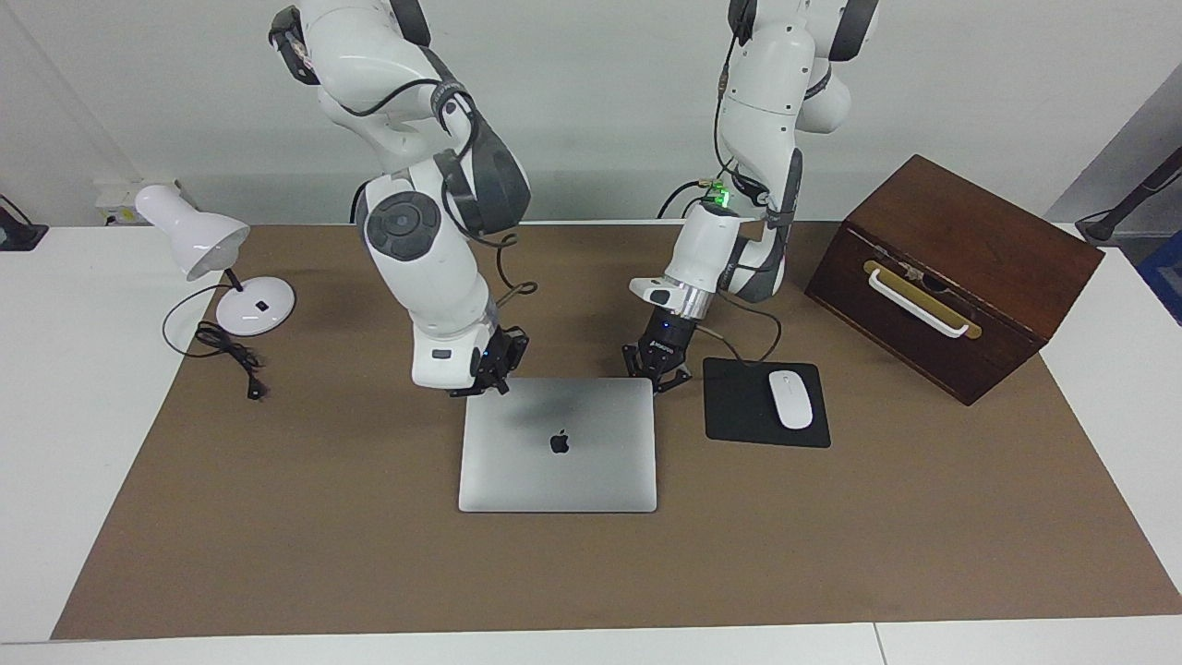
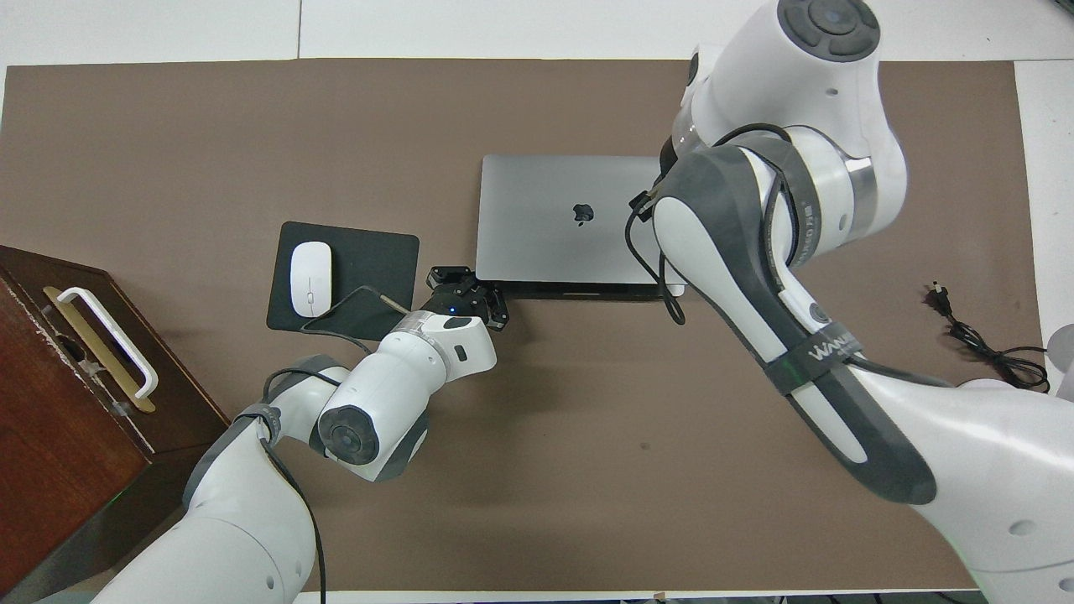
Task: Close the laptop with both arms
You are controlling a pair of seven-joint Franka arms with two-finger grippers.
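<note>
The silver-grey laptop [image 1: 558, 443] lies in the middle of the brown mat with its lid down flat or nearly flat and the apple logo facing up. In the overhead view [image 2: 570, 218] a thin dark strip shows along its edge nearest the robots. My left gripper [image 1: 657, 377] is closed, low at the laptop's robot-side corner toward the mouse pad, and it also shows in the overhead view [image 2: 466, 291]. My right gripper [image 1: 488, 377] is raised above the other robot-side corner. The right arm [image 2: 755, 277] hides it from above.
A black mouse pad [image 1: 739, 411] with a white mouse [image 1: 790, 399] lies beside the laptop, toward the left arm's end. A brown wooden box [image 1: 951, 272] stands past it. A white desk lamp [image 1: 208, 249] and its cable are at the right arm's end.
</note>
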